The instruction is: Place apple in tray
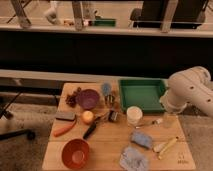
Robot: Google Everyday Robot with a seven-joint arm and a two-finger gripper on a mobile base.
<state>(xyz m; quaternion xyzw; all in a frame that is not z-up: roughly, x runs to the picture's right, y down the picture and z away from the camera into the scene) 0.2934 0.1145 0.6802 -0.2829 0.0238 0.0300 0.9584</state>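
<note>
Hand [167, 118] by tray [142, 95], wooden table [107, 144]

Dim warm overhead light is washing the table [107, 147], leaving the gripper [168, 119] shaded beneath the pale arm [192, 90] at its right edge.

Looks like a robotics lab in some office building: a wooden table [107, 146] staged with random props, speckled carpet [25, 156], an office chair base [14, 133] off the left edge and a railing [125, 31] behind. A white robot arm [189, 90] is at the right edge with its gripper [167, 117] tucked underneath.
</note>
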